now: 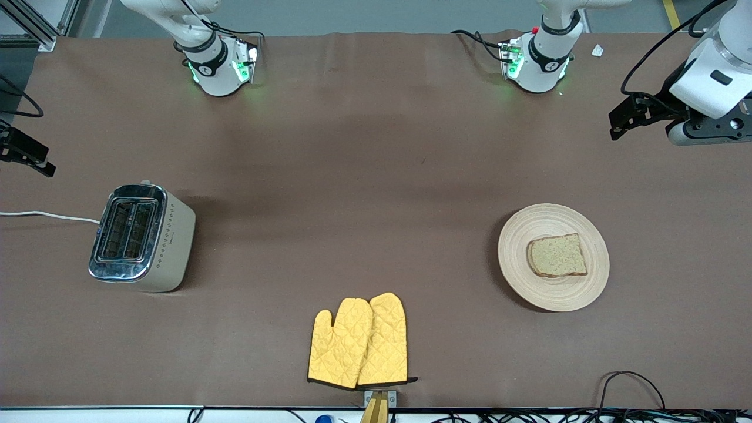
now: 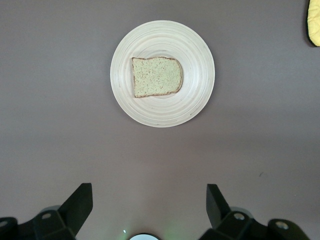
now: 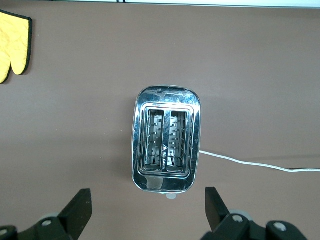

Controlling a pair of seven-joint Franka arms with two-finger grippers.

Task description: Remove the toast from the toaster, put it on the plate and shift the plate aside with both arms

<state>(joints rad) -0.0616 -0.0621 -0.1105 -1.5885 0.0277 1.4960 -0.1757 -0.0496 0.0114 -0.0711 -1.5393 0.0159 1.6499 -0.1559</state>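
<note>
The toast (image 1: 558,255) is laid flat on the plate (image 1: 517,258), toward the left arm's end of the table. The left gripper (image 2: 149,207) is held high over bare cloth beside the plate — its fingers are spread wide, nothing between them. The right gripper (image 3: 148,210) is held above the toaster (image 1: 141,238), also wide and empty. The oven mitts (image 1: 359,342) are seen near the front edge.

Bases: we see two white rounded arm bases (image 1: 214,64) with black bands, glowing green.
Cables: black, looping.
Grippers: our black angular left gripper (image 2: 148,210) and right gripper (image 3: 148,210), fingers spread.
</note>
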